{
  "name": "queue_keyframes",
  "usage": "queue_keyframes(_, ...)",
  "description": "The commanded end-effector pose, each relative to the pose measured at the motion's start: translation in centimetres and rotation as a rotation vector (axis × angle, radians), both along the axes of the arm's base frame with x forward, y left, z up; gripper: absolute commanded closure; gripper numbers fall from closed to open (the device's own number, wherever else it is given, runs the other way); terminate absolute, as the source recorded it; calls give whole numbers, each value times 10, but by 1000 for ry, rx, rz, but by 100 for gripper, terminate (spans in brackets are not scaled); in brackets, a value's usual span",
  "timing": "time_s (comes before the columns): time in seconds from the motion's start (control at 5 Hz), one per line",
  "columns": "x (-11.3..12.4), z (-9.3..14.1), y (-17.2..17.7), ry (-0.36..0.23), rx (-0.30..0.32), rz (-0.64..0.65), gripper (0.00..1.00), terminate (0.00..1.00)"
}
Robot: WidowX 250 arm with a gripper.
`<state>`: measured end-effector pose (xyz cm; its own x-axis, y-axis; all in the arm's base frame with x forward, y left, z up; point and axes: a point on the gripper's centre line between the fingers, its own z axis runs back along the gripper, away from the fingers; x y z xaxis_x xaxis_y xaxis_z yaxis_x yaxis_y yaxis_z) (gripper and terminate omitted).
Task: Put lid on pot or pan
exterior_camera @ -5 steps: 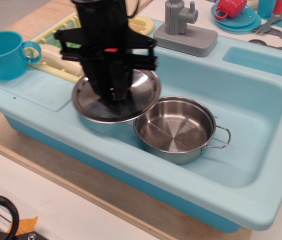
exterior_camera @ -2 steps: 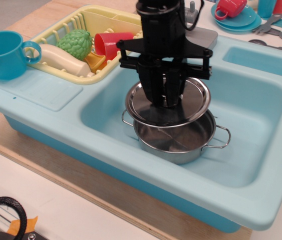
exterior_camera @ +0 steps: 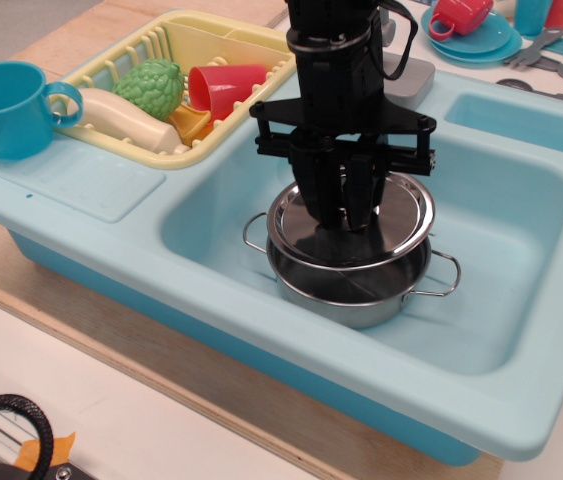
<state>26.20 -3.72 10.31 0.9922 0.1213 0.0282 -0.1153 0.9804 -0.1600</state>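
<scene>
**A:** Where does the lid (exterior_camera: 353,228) sit relative to the pot (exterior_camera: 353,282)?

**B:** Almost directly over it. The pot stands in the basin of the light-blue sink (exterior_camera: 521,300), its two wire loop handles pointing left and right. The lid hangs just above the pot's mouth, close to centred but tipped, so its near edge shows a crescent of the pot's interior beneath it. Whether its far edge already touches the rim cannot be told from this view.

**A:** And the pincer (exterior_camera: 346,215)?

**B:** It comes straight down from above, fingers pointing at the lid's middle and closed in tight there. The knob itself is hidden behind them, but the lid hangs from the pincer, so it has hold of the lid at the centre. The arm stands near vertical over the basin, its black crossbar level.

**A:** So what does the next move turn on?

**B:** Judging by the gap, a short drop and a levelling of the lid. The pot lies right below the pincer, so little sideways travel seems needed. The lid is round, so no long axis matters.

**A:** Any risk?

**B:** If the tilt stays, one edge could catch the rim and nudge the pot across the sink floor.
</scene>
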Motion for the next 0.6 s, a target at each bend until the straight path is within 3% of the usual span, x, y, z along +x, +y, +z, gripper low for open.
queue_keyframes(0.0, -4, 2, 7, 27, -31, 21, 0, 0)
queue_keyframes(0.2, -4, 2, 7, 27, -31, 21, 0, 0)
queue_keyframes(0.4, -4, 2, 7, 27, -31, 21, 0, 100)
